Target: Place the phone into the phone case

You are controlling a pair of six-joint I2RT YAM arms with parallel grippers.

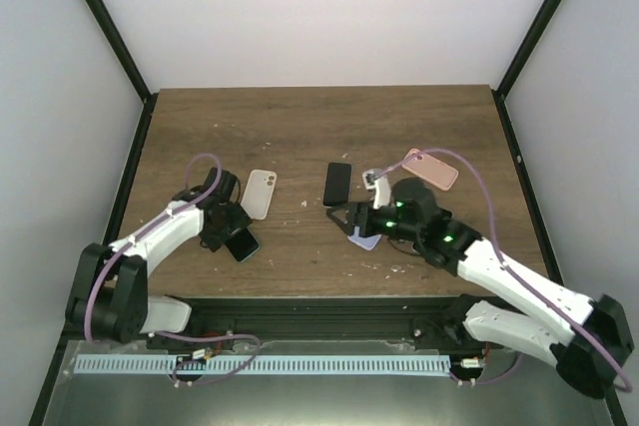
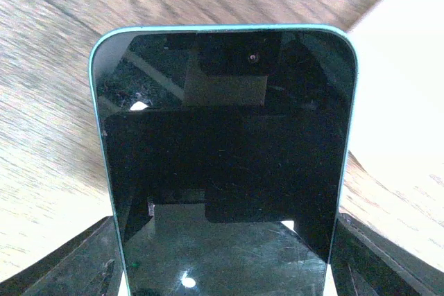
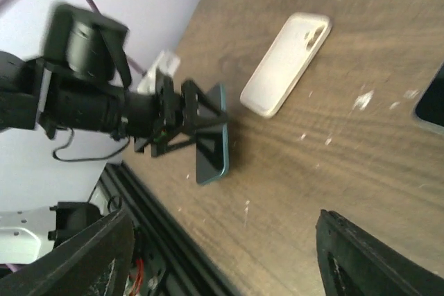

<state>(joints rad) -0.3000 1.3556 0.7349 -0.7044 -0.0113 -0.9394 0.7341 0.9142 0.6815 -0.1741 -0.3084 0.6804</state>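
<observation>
A phone (image 2: 225, 136) with a teal edge and a dark screen is gripped by its two long sides in my left gripper (image 2: 225, 261), shut on it. From above, that phone (image 1: 244, 245) is at the left front of the table, in the left gripper (image 1: 232, 236). A cream phone case (image 1: 260, 194) lies flat just beyond it, apart from the phone. My right gripper (image 1: 357, 218) hovers over the middle front, open. In the right wrist view its fingers (image 3: 374, 254) stand wide apart with only bare wood between them, and the held phone (image 3: 211, 147) and cream case (image 3: 286, 64) lie ahead.
A black phone (image 1: 337, 184) lies flat at mid-table. A pink case (image 1: 431, 169) sits to the back right. A lavender case (image 1: 364, 240) lies under the right gripper. The black rail (image 1: 329, 311) runs along the table's near edge.
</observation>
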